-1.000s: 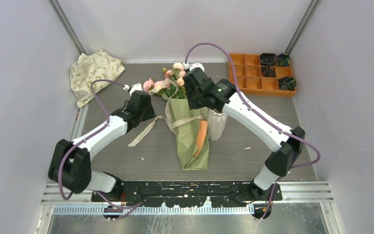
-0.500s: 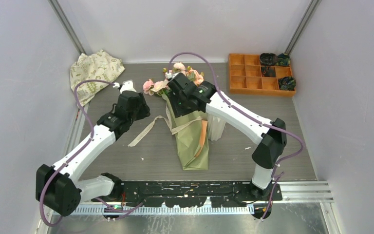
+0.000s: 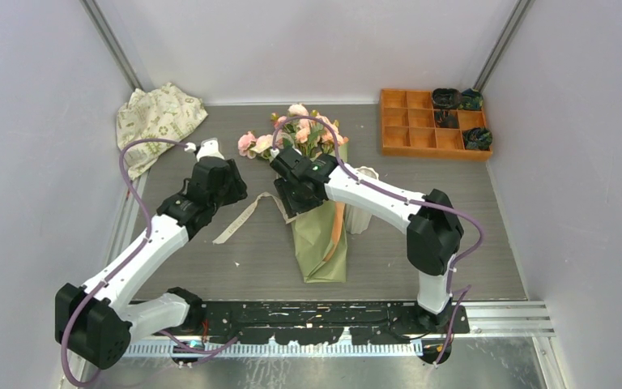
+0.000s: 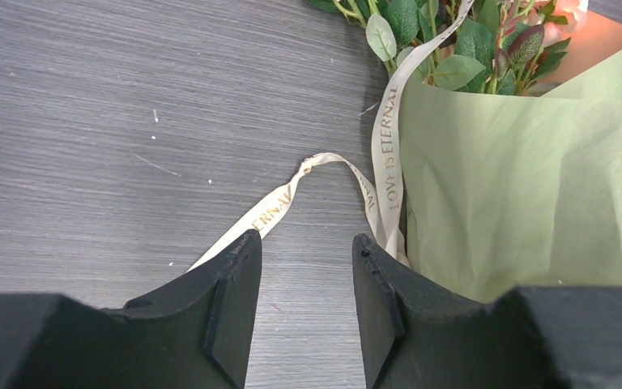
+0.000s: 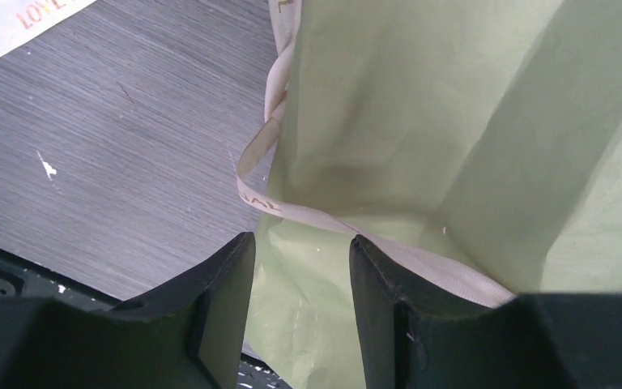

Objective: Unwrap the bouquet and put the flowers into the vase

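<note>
The left gripper (image 4: 304, 243) is seen with its jaws released: a clear gap is kept between them and nothing is grasped. Just ahead of that gap the cream ribbon (image 4: 283, 207) is looped on the grey table (image 4: 89, 121), with one tail hidden behind a jaw tip. The bouquet (image 4: 526, 178) is laid close beside the jaws, its olive paper bound by the ribbon. Farther ahead the flowers (image 4: 453, 49) are seen as green leaves at the cone's mouth.

The right gripper (image 5: 301, 243) is likewise held parted, with nothing pinched. The bouquet's paper is found under and beyond its jaws, and a band of ribbon is stretched across the paper just past the tips.

From above, the vase (image 3: 359, 220) is seen upright just beside the bouquet, partly hidden by the right arm. Well beyond both grippers lie a patterned cloth (image 3: 158, 121) and an orange tray (image 3: 421, 134).
</note>
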### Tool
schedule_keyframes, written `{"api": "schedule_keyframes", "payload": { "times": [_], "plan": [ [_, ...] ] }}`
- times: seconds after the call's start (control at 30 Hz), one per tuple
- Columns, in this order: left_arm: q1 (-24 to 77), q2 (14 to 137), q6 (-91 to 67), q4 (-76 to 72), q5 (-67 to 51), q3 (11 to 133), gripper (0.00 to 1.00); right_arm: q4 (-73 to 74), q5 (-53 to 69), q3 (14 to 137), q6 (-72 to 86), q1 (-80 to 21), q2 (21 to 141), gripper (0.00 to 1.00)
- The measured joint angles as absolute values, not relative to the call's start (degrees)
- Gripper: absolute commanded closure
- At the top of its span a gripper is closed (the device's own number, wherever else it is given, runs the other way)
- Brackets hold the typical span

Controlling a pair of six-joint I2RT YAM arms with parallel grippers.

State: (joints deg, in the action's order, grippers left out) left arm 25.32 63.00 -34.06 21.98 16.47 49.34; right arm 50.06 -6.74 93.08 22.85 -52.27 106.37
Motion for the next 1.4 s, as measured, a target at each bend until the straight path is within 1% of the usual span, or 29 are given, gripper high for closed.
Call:
{"api": "schedule_keyframes", "payload": {
  "times": [0.2,0.27,0.43,0.67,1.1,1.4],
  "plan": [
    [25.3,61.2,-34.1,22.2,16.5,48.7,0.54,49.7,-7.8,93.0,22.6,-52.3,106.9,0.46],
    [25.3,60.8,-34.1,22.2,16.5,48.4,0.54,49.7,-7.9,93.0,22.6,-52.3,106.9,0.42],
    [25.3,60.7,-34.1,22.2,16.4,48.2,0.54,49.7,-9.3,93.0,22.4,-52.3,107.8,0.37],
    [25.3,60.5,-34.1,22.4,16.5,48.2,0.54,50.0,-12.5,96.1,20.8,-52.3,111.5,0.37],
    [25.3,58.6,-34.0,23.0,16.5,48.0,0.54,51.1,-16.3,100.5,17.2,-51.7,111.6,0.37],
    [25.3,58.6,-34.0,23.1,16.5,48.0,0.54,52.3,-14.9,100.6,15.8,-49.8,112.2,0.4]
  ]
}}
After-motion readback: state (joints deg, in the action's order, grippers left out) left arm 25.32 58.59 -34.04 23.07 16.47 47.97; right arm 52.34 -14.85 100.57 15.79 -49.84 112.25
